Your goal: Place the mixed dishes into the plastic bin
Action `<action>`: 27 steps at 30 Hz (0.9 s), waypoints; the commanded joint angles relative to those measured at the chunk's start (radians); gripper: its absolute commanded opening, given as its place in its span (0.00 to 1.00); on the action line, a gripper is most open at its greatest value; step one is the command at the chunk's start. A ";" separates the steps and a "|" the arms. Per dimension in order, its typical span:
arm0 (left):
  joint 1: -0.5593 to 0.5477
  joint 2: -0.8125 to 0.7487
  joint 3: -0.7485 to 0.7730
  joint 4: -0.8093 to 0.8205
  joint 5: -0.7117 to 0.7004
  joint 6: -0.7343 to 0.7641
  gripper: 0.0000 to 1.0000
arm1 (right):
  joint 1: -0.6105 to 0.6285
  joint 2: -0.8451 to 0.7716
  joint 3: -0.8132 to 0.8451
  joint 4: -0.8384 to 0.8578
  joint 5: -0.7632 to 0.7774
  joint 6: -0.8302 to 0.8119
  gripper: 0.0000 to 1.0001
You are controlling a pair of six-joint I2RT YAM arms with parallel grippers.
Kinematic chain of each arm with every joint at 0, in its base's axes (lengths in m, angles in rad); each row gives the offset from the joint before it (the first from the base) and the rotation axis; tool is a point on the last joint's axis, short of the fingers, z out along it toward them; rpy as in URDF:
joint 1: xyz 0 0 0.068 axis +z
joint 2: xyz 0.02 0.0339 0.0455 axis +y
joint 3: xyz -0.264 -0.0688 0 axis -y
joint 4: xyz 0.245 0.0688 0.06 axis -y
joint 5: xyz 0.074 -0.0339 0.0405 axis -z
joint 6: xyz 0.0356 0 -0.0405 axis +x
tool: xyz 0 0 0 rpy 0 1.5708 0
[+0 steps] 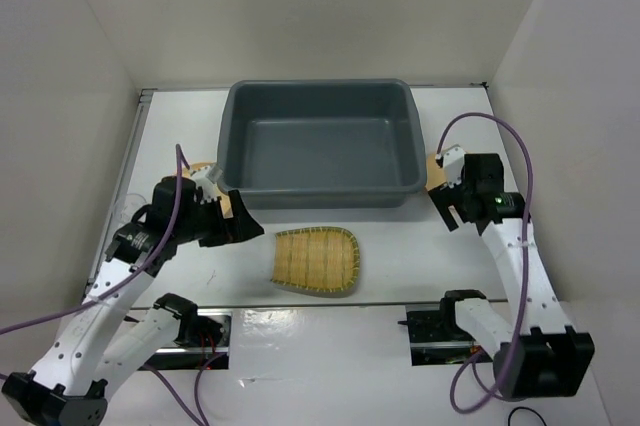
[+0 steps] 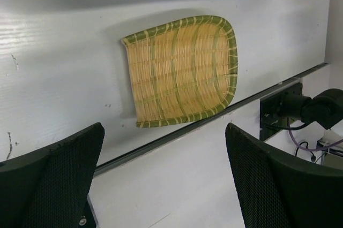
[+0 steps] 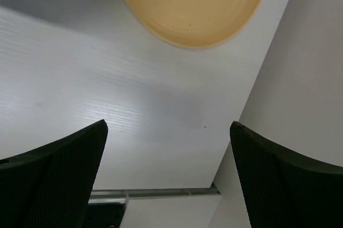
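The slate-grey plastic bin stands empty at the back middle of the table. The yellowish bamboo tray lies in front of it and also shows in the left wrist view. My left gripper is open and empty, left of the tray, apart from it. One tan-orange plate peeks out under the left arm. The other plate lies right of the bin, half hidden by my right gripper, which hangs open and empty above the table just short of that plate. The clear glass cup is at the table's left edge, partly behind the left arm.
White walls close in the table on the left, back and right. The right wall runs close beside the right gripper. A metal rail and both arm bases lie along the near edge.
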 commanded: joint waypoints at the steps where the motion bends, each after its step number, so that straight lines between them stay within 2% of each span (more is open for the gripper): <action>1: -0.002 -0.020 0.078 -0.019 -0.021 0.020 1.00 | -0.081 0.061 0.000 0.150 0.001 -0.056 0.99; 4: -0.002 0.002 0.100 -0.045 -0.011 0.051 1.00 | -0.104 0.071 -0.064 0.159 -0.132 -0.221 0.99; 6: -0.002 0.031 0.126 -0.055 -0.001 0.068 1.00 | -0.115 0.071 -0.142 0.204 -0.163 -0.305 0.99; 10: -0.002 0.045 0.183 -0.117 -0.007 0.105 1.00 | -0.164 0.133 -0.176 0.268 -0.229 -0.369 0.99; 11: -0.002 0.034 0.183 -0.135 -0.024 0.114 1.00 | -0.182 0.161 -0.156 0.279 -0.270 -0.369 0.99; 15: -0.002 0.008 0.195 -0.172 -0.043 0.114 1.00 | -0.386 0.362 -0.040 0.252 -0.405 -0.390 0.99; 17: -0.002 -0.013 0.195 -0.184 -0.043 0.114 1.00 | -0.426 0.423 0.006 0.239 -0.450 -0.409 0.99; 22: -0.002 -0.033 0.183 -0.194 -0.053 0.123 1.00 | -0.435 0.423 -0.059 0.308 -0.472 -0.470 0.99; 27: -0.002 -0.003 0.183 -0.203 -0.064 0.133 1.00 | -0.412 0.498 -0.055 0.327 -0.472 -0.495 0.99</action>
